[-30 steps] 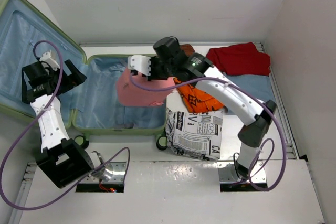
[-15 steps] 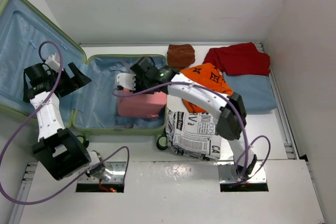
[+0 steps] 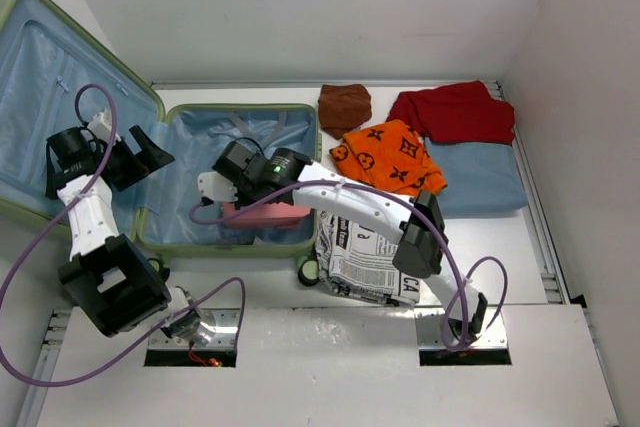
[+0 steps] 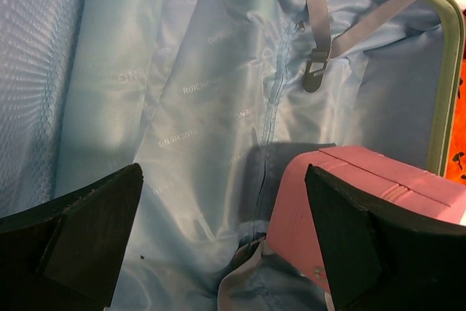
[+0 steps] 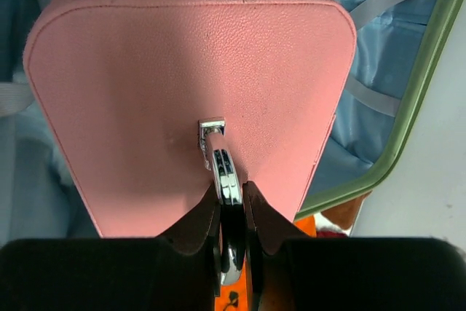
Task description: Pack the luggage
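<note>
The luggage lies open, its pale-green lid leaning against the left wall and its blue lining showing. A small pink case sits inside the lower half, near the front right. My right gripper is shut on the case's metal handle; the pink case fills the right wrist view. My left gripper hovers open and empty over the hinge side of the luggage. In the left wrist view the left gripper looks down at the lining, with the pink case by its right finger.
Right of the luggage lie a newspaper-print bag, an orange patterned cloth, a brown folded cloth, a red cloth and a blue folded cloth. The green rim runs close beside the pink case. A wall stands at right.
My right arm has carried the pink case toward the front and down, from above the luggage's lower half to inside it. The left gripper has hardly moved.
</note>
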{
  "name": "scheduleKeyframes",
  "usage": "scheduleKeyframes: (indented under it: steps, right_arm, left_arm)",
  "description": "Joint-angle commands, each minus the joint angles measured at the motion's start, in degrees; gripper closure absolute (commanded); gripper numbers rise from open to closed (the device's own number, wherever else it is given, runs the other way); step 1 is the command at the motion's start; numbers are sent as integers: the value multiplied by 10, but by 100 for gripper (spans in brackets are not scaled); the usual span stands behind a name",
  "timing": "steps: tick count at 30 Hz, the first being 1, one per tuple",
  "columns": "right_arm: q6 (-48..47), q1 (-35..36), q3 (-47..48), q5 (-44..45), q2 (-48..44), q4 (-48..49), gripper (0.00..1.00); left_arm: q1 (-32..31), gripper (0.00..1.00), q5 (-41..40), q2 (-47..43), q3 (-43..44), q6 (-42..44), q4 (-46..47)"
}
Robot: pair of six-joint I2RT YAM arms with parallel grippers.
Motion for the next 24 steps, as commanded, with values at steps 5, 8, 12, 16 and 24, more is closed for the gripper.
scheduleKeyframes:
  steps: [5,8,12,16,24]
  right_arm:
    - [21,22,62,72,-6,-84,100]
    - [31,22,60,78,-22,-96,100]
    - [45,22,43,72,-36,-115,100]
    - [73,22,42,59,-18,-134,100]
    - [102,20,29,15,32,-138,96]
  left_arm:
    - [7,0,23,-8,-11,6,20]
    - [7,0,23,-13,-17,6,25]
    - [7,0,28,-19,-27,1,35]
    - [7,0,34,-13,-27,-4,35]
    - [12,0,39,-19,-32,13,35]
